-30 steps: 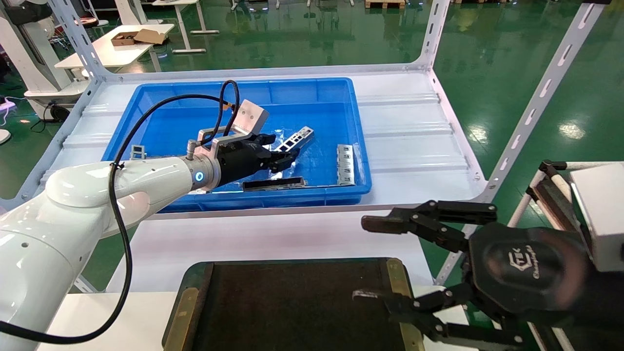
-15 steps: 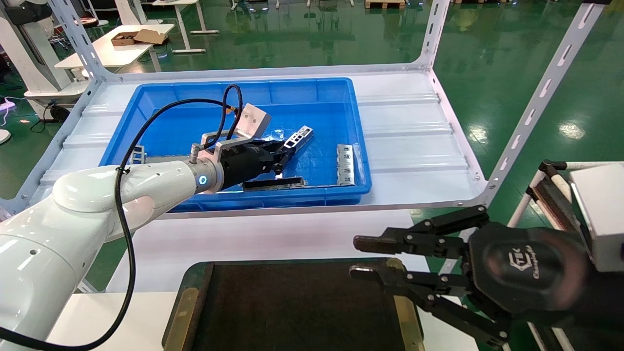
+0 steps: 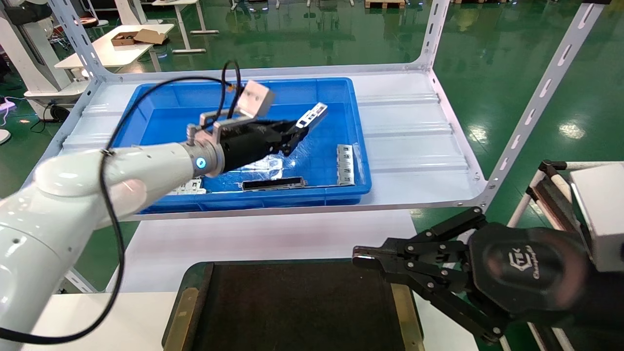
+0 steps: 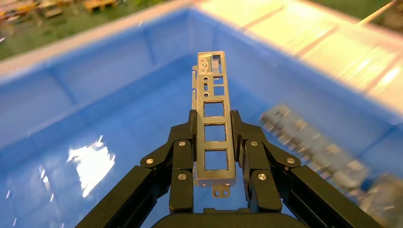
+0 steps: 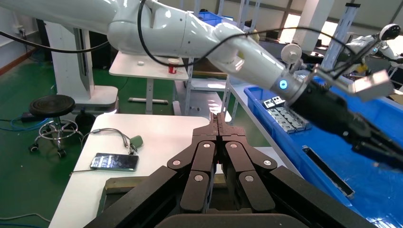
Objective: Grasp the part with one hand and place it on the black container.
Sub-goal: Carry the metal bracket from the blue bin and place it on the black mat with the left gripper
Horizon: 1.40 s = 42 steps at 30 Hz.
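While nearest the camera, tray [image 3: 292, 312]: lies bare, below the shelf.
Right gripper [image 3: 363, 256]: clenched on nothing, at the tray's far right corner.
Left gripper [image 3: 295, 134]: above the bin [image 3: 351, 122], gripping the part [image 4: 214, 128].
Part: lifted off the bin floor, pointing up and away.

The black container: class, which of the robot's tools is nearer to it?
Right. The right tool, shut and empty, hangs at the black container's far right corner. The left tool is farther back, over the blue bin, clamping the part.
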Tool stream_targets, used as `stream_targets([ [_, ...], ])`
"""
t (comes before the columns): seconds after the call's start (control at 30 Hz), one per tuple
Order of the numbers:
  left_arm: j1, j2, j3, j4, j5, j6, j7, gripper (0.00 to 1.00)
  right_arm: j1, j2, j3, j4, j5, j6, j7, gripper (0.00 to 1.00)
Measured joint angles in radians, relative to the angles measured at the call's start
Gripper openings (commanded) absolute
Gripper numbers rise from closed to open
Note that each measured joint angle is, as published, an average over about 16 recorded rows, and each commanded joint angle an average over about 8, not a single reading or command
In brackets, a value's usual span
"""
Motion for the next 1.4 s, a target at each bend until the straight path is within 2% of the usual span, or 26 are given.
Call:
stream_targets([
  [0.4, 0.047, -0.175, -0.069, -0.150, -0.144, 0.369, 0.044, 0.00, 0.000, 0.000, 0.000, 0.000, 0.000, 0.000, 0.000, 0.00],
  [0.67, 0.181, -0.312, -0.086, -0.388, -0.203, 0.467, -0.023, 0.00, 0.000, 0.000, 0.000, 0.000, 0.000, 0.000, 0.000, 0.00],
  [0.87, 0.328, -0.410, -0.086, -0.610, -0.223, 0.425, -0.097, 0.00, 0.000, 0.000, -0.001, 0.000, 0.000, 0.000, 0.000, 0.00],
  [1.1, 0.518, -0.498, -0.061, -0.836, -0.203, 0.291, -0.184, 0.00, 0.000, 0.000, -0.001, 0.000, 0.000, 0.000, 0.000, 0.00],
  [1.27, 0.638, -0.521, -0.025, -0.931, -0.160, 0.154, -0.250, 0.00, 0.000, 0.000, -0.001, 0.000, 0.001, 0.000, 0.000, 0.00],
  [1.4, 0.714, -0.509, 0.013, -0.964, -0.113, 0.029, -0.308, 0.00, 0.000, 0.000, -0.001, 0.000, 0.001, 0.000, 0.000, 0.00],
])
